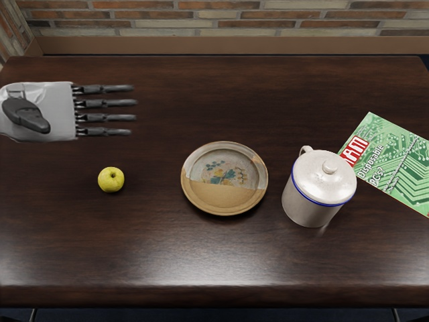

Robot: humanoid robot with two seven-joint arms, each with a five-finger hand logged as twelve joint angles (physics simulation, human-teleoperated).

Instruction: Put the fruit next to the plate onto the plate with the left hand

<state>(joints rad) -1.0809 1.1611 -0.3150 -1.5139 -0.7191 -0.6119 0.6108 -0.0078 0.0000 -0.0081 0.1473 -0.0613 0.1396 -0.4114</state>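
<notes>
The head view looks down at a slant on a dark brown wooden table (201,268) with a glossy top; a red-brown brick wall (201,13) runs along its far edge.

The grey-and-white left hand (67,111) comes in from the picture's left edge and lies over the far left part of the table. Its four dark, slim fingers (107,102) are stretched out straight, side by side with small gaps between them, all pointing toward the picture's right. The dark thumb (27,115) lies across the pale body of the hand. The hand is open and grips nothing.

The small, round yellow-green apple (111,179) sits on the bare tabletop, nearer the front edge than the hand and roughly below its fingertips. It is apart from the hand and touches nothing but the table. It lies to the picture's left of the plate, with a clear stretch of wood between them, so it is not yet on the plate.

The round ceramic plate (221,201) rests near the middle of the table. Its near part is tan and its far part greyish, with a faded flower pattern in the centre.

To the plate's right, close by but not touching it, stands a white ceramic lidded mug (318,188) with a blue line around its rim and a knob on the lid. Farther right, a green magazine with a circuit-board cover (392,161) lies flat and askew, running off the picture's right edge.
</notes>
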